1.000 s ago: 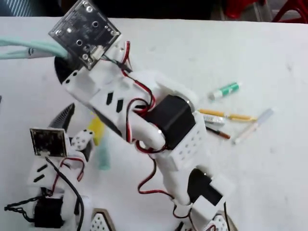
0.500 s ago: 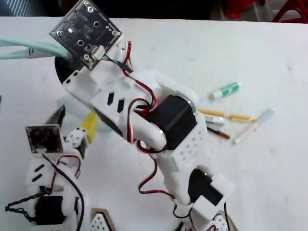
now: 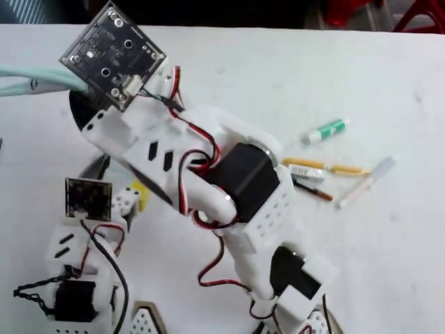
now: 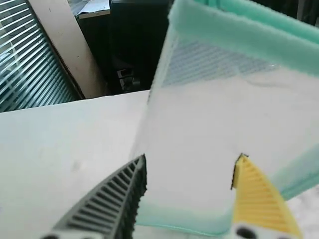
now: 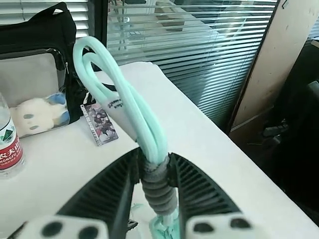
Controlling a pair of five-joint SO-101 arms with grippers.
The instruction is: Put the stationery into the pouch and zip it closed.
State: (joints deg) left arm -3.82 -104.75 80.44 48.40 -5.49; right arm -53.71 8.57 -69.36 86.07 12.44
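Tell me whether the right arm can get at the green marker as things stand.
Probably not: the right gripper is shut on the pouch's strap, so it has no free grip, though the green marker lies uncovered on the table.

The white counter (image 3: 389,264) runs back to a dark gap, where a red chair frame (image 3: 351,10) shows at the far edge in the high view. Past the counter's edge, slatted blinds (image 5: 199,45) cover a window with daylight coming through. A pale wooden post (image 5: 269,59) stands beside them. On the counter sit a black bag (image 5: 45,30), a plush toy (image 5: 35,114) behind clear plastic, a water bottle (image 5: 7,144) and a small card (image 5: 99,123).
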